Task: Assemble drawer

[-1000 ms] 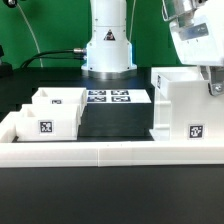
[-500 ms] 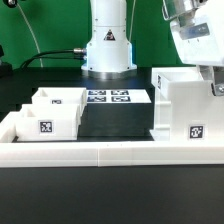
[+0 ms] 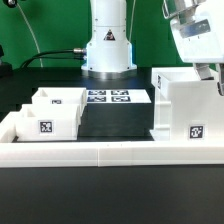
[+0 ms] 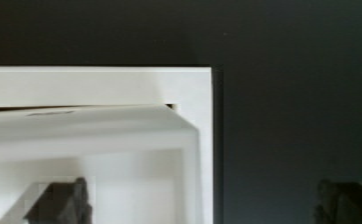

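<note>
The tall hollow box shell [image 3: 186, 108] stands at the exterior view's right with a tag on its front. Two smaller trays [image 3: 52, 112] sit one behind the other at the exterior view's left, both tagged. My gripper [image 3: 214, 76] hangs over the shell's far right top edge. In the wrist view my gripper [image 4: 199, 205] is open. One dark finger [image 4: 53, 203] is over the shell's white inside [image 4: 107, 150] and the other finger [image 4: 348, 200] is outside over the black table, so they straddle the shell's side wall. Nothing is gripped.
The marker board [image 3: 110, 97] lies flat behind the trays, in front of the arm's white base [image 3: 108, 45]. A long low white border wall [image 3: 110, 152] runs along the front and up the exterior view's left side.
My gripper has shifted slightly toward the exterior view's right over the shell's edge. The shell and trays have not moved.
</note>
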You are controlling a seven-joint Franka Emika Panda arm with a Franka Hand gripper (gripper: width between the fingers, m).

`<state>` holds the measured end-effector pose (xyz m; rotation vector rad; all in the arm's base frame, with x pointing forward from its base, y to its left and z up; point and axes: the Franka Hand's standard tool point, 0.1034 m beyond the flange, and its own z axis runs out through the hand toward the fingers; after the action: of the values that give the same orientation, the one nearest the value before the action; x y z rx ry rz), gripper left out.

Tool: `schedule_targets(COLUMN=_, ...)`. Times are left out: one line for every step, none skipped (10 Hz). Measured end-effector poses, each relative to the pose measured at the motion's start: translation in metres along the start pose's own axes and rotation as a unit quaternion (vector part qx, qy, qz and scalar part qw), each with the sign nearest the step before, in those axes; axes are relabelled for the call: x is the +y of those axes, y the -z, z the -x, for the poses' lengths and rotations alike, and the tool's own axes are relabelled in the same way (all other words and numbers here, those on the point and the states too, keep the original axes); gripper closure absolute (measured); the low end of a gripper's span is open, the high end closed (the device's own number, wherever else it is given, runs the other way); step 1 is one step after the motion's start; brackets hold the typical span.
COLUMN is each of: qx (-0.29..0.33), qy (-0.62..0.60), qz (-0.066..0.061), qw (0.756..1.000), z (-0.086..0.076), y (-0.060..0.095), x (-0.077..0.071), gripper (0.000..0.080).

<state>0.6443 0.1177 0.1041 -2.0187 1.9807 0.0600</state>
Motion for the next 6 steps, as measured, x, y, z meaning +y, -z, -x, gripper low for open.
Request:
schedule_targets(qx=0.000, qy=0.000, qz=0.000, qw=1.000, z=0.000, y=0.000, x=0.000, gripper=0.0151)
schedule_targets(qx=0.000, qy=0.009, qz=0.000, qw=1.000, z=0.000, y=0.001, x=0.000, gripper=0.0151)
schedule_targets(qx=-0.001, qy=0.052, qz=0.000, qw=0.999, z=-0.001, y=0.012, x=0.008, gripper=0.0150)
schedule_targets(qx=-0.003, qy=0.071, qz=-0.003, qw=0.997, z=-0.001, y=0.025, x=0.014, gripper=0.0150)
schedule_targets(qx=-0.006, qy=0.077, qz=-0.008, qw=0.997, z=0.000, y=0.039, x=0.021, gripper=0.0150)
schedule_targets(qx=-0.010, qy=0.068, qz=-0.023, qw=0.997, z=0.000, y=0.052, x=0.026, gripper=0.0150)
